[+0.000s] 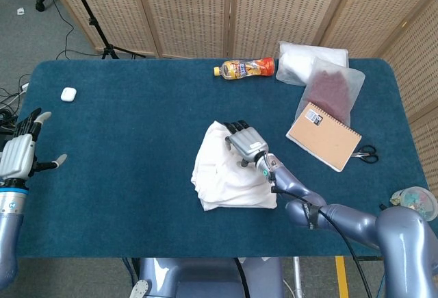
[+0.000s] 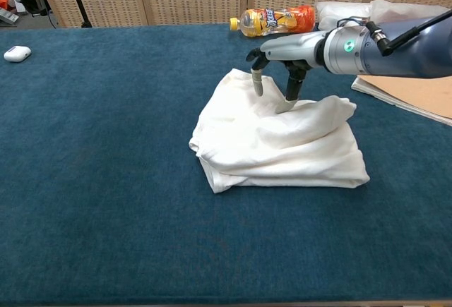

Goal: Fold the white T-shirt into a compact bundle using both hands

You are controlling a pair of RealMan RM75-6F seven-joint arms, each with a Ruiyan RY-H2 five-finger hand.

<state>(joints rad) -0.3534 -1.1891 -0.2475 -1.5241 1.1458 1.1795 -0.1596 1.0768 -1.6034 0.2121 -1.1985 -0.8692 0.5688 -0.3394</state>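
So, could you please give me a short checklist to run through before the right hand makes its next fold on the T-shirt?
1. Right hand over the white T-shirt: ok, its fingers point down at the upper fold.
2. Cloth gripped: not ok, no fabric is closed inside the fingers.
3. Left hand ready to help: not ok, it is open at the table's far left edge, well away from the shirt.
4. Shirt compact: not ok, it is a loose, lumpy heap.
5. Room around the shirt: ok, the notebook and bottle lie apart from it.
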